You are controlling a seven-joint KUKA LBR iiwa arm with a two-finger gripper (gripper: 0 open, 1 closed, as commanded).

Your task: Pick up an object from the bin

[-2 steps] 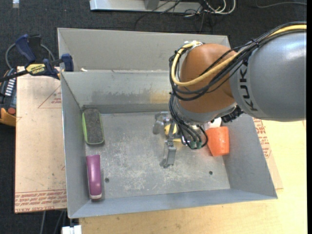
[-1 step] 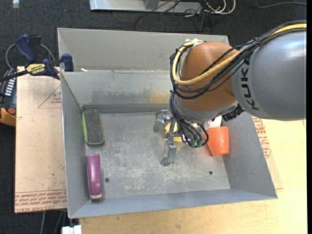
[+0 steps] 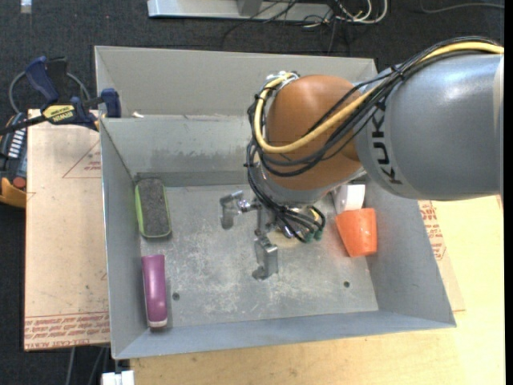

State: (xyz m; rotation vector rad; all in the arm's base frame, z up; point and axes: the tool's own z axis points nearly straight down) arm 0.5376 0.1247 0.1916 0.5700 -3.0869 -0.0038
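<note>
View from above into a grey metal bin with sloping walls and a flat, scuffed floor. A thick grey robot arm comes in from the right edge of the view and bends down over the middle of the bin. Its wrist carries a rounded orange cover, with yellow and black cables looped across it.

Below the cover hangs the tool, over the middle of the bin floor. Its two metal fingers are spread apart. One points toward the bin's back wall and the other toward its front wall, with bare floor showing between them. Whether the fingertips touch the floor cannot be told.

Four things lie in the bin, all clear of the tool. An orange cup lies on its side by the right wall and is the nearest thing to the tool. Just behind the cup, toward the back right corner, is a small white object, partly hidden by the arm. Along the left wall lies a long grey-topped block, green round its sides, with its length running along that wall. In the front left corner, just in front of the block, lies a purple object, long and narrow, with a paler pink end toward the front wall.
</note>
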